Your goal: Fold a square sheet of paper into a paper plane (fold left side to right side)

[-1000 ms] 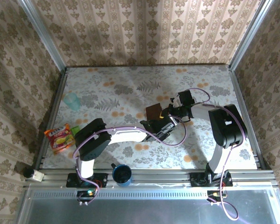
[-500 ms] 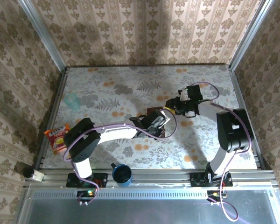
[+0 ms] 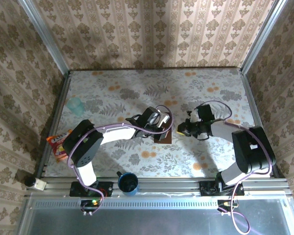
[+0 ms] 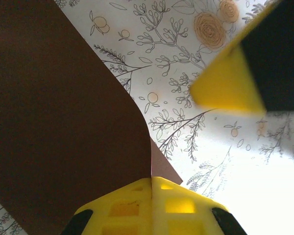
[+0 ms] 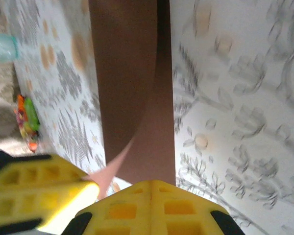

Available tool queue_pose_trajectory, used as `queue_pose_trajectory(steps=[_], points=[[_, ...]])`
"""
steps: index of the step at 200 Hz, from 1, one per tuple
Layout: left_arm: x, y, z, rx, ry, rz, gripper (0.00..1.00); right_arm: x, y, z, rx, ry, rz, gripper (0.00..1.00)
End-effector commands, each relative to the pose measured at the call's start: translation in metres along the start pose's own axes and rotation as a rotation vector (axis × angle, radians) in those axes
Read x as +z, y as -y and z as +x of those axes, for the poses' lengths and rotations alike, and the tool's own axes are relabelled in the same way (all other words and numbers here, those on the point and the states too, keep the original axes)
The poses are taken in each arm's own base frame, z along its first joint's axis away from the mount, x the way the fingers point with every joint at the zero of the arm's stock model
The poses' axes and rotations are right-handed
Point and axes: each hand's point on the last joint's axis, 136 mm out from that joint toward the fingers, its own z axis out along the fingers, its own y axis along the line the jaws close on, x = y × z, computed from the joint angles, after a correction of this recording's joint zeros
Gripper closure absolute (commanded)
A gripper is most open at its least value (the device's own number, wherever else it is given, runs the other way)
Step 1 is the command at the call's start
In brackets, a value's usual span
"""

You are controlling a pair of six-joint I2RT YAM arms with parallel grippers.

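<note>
1. The square sheet of paper (image 3: 164, 138) lay mid-tabletop (image 3: 112, 93), doubled into a band.
2. In the right wrist view its long axis ran up-down, straight away from that claw.
3. The left claw (image 4: 152, 183) was clamped on the curled upper layer.
4. The right claw (image 5: 151, 185), fingers together, sat at the right edge; contact was unclear.

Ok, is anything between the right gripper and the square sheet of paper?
Nothing visible. The square sheet of paper runs up to the shut right gripper; the left gripper, pinching the sheet's lifted edge, sits beside, not between.
</note>
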Motion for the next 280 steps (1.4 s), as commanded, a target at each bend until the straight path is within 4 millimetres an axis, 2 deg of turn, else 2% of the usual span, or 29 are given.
queue_pose_trajectory(steps=[1, 42, 77, 160, 280], points=[[-0.001, 0.007, 0.0, -0.054, -0.004, 0.07, 1.0, 0.009, -0.008, 0.009, -0.045, -0.005, -0.015, 0.96], [0.003, 0.002, 0.004, -0.068, -0.019, 0.063, 1.0, 0.031, -0.002, 0.023, -0.047, -0.046, 0.008, 0.98], [0.003, -0.002, 0.006, -0.075, -0.028, 0.056, 1.0, 0.041, 0.002, 0.029, -0.056, -0.072, 0.035, 0.99], [0.004, -0.01, 0.011, -0.074, -0.059, 0.06, 1.0, 0.042, 0.034, 0.047, -0.045, -0.142, 0.168, 1.0], [0.008, -0.042, 0.008, -0.05, -0.085, -0.005, 1.0, 0.039, 0.039, 0.056, -0.046, -0.179, 0.191, 1.0]])
